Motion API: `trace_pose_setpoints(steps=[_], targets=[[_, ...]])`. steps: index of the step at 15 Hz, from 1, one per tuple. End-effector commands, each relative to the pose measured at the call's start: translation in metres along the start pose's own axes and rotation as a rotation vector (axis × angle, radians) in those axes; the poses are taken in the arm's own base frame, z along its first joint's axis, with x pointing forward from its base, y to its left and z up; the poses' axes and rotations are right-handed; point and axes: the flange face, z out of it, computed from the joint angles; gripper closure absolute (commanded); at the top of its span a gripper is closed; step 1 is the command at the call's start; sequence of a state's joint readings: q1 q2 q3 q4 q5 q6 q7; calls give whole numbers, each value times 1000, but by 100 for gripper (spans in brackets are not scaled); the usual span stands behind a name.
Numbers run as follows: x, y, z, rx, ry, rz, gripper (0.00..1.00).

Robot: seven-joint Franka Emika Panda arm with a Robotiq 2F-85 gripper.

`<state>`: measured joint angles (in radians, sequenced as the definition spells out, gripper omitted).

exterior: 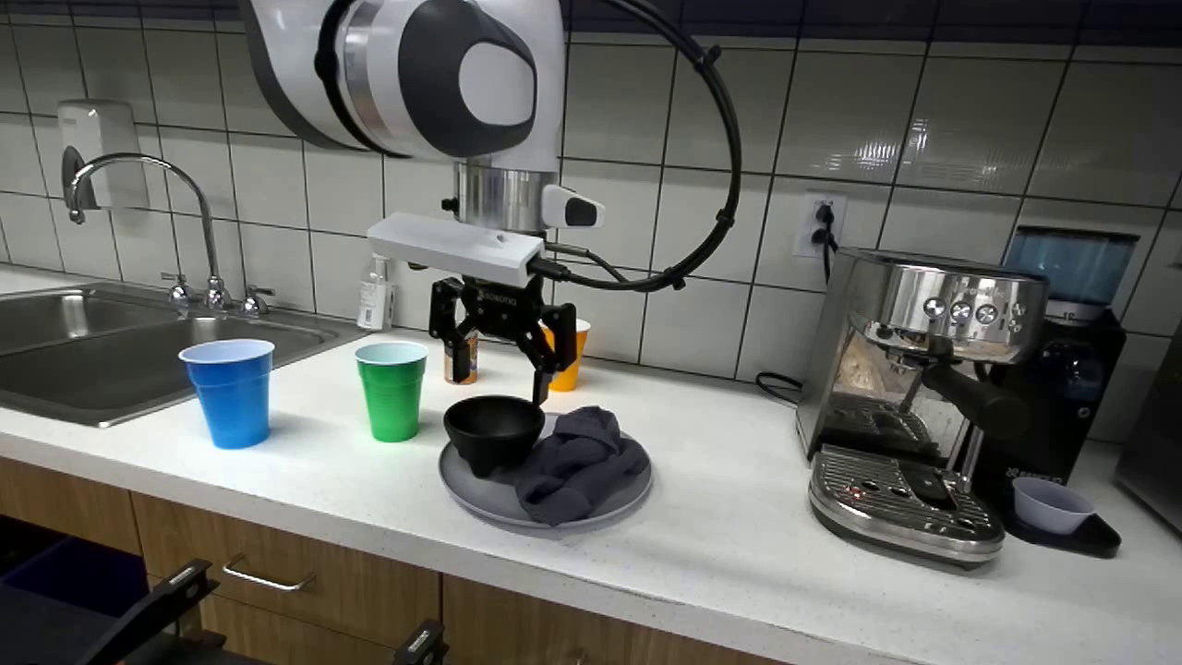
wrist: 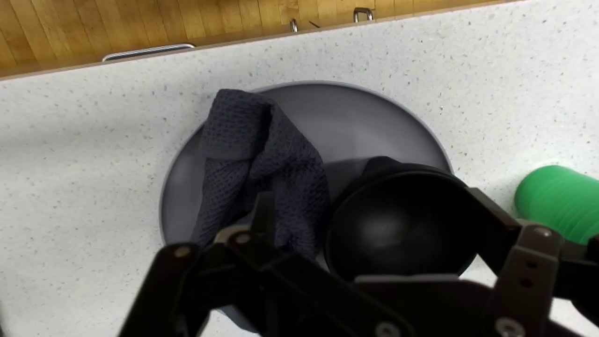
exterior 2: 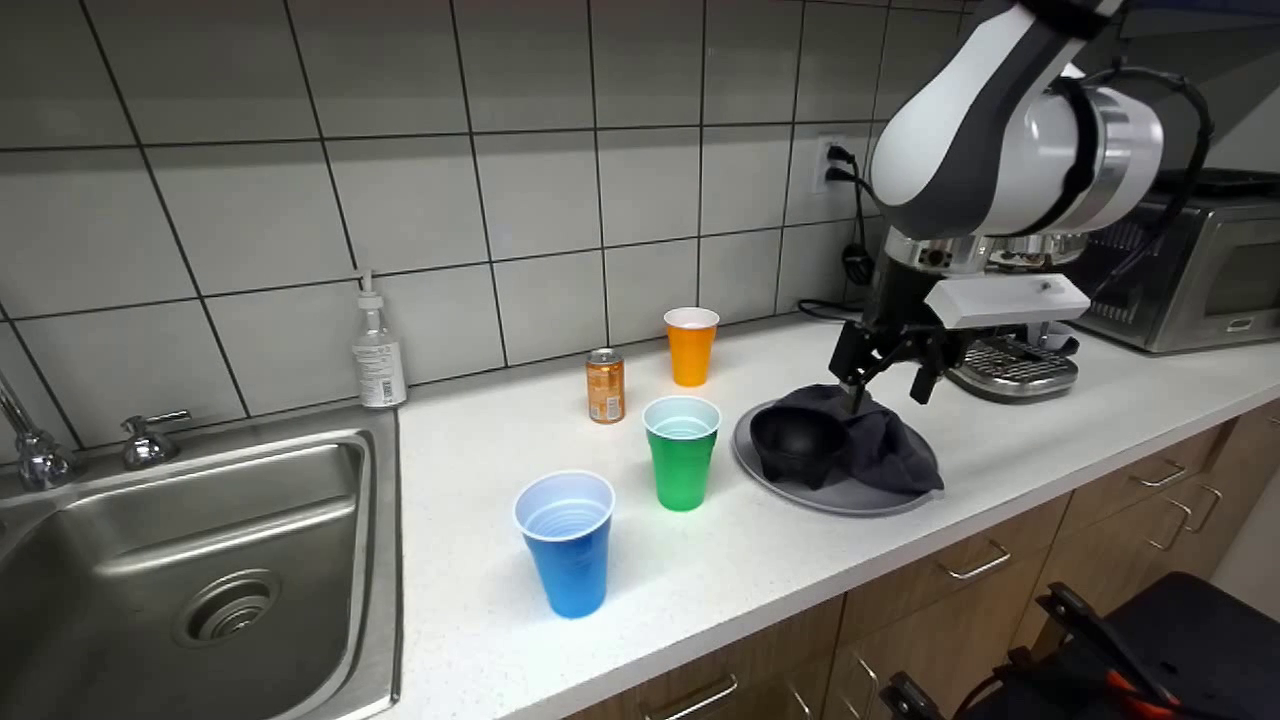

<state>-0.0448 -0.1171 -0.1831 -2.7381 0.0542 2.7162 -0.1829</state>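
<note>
My gripper (exterior: 501, 382) stands open just above a black bowl (exterior: 492, 436), pointing down. In the wrist view, one fingertip (wrist: 264, 203) overlaps the dark cloth and the opposite one overlaps the bowl's rim; whether either touches, I cannot tell. Nothing is gripped. The bowl (wrist: 393, 234) looks empty and sits upright on a grey plate (wrist: 369, 126). Beside it on the plate lies a crumpled dark grey cloth (wrist: 281, 173), partly draped over the edge. A green cup (exterior 2: 682, 465) is close by, and a blue cup (exterior 2: 568, 560) stands farther toward the sink.
Behind are an orange can (exterior 2: 605, 388) and an orange cup (exterior 2: 690, 350). A steel sink (exterior 2: 385, 560) and a soap bottle (exterior 2: 378, 365) flank one side. Opposite stand an espresso machine (exterior: 933, 499), a grinder (exterior: 1080, 369) and a microwave (exterior 2: 1200, 270). Tiled wall runs along the back.
</note>
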Motion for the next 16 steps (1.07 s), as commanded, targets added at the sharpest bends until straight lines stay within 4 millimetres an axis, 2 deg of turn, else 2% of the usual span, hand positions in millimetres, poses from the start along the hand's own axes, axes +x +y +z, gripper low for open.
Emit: trace_pose_setpoints(steps=[1, 8, 16], targets=[[23, -7, 18, -6, 1, 24, 0], [57, -12, 50, -17, -29, 37, 0], [81, -14, 78, -21, -64, 39, 0]])
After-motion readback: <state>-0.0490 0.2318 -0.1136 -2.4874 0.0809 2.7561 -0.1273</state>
